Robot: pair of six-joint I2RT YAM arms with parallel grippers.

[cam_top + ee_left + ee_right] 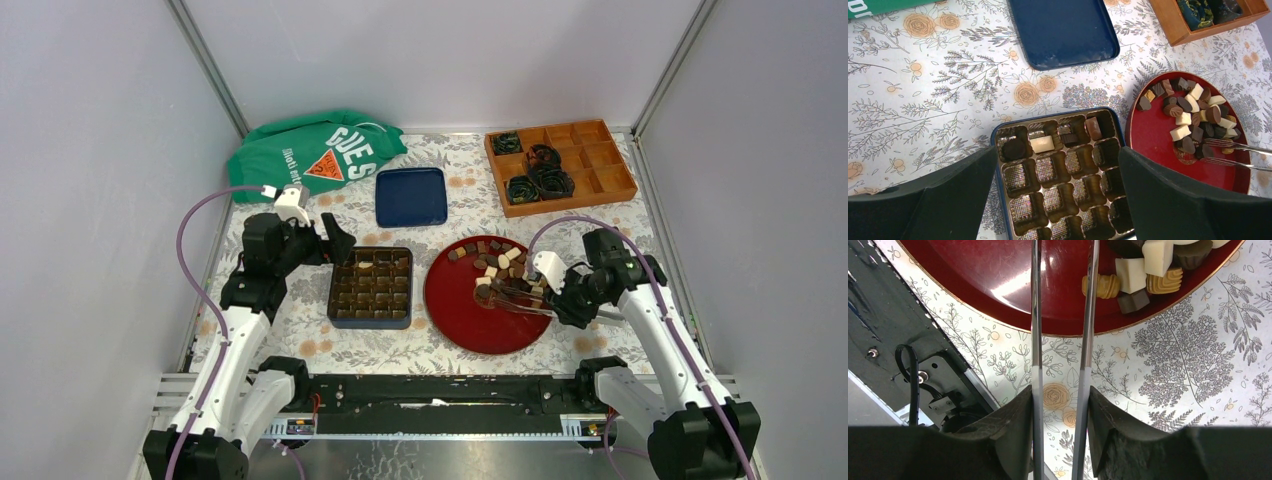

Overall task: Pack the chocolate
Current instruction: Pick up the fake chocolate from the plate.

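Chocolate: most of it is a loose pile of dark, mid-brown and cream-white pieces on the far right part of the plate; a few pieces already sit in the box.
Shirt: green with white lettering, crumpled at the far left corner of the desk.
Left hand: fingers spread as wide as they go, holding nothing, hanging at the box's far left corner.
Box: dark blue, rectangular, with a grid of brown cells, lying just left of the plate. In the wrist view four pieces show in the far cells: a dark round one, a white block, a small dark one and a brown one.
Tray: dark blue, shallow, lying beyond the box and well apart from it.
Plate: red, round, gold-rimmed, in the middle of the desk between the two arms.
Tweezers: two long metal prongs reaching left over the plate, their tips at the near edge of the pile. I cannot tell whether a piece lies between the tips.
Right hand: partly closed, its fingers pressing on the outer sides of the prongs, just past the plate's right rim.
Organiser: wooden with compartments, at the far right corner, dark patterned cloths rolled up in some of its left cells.
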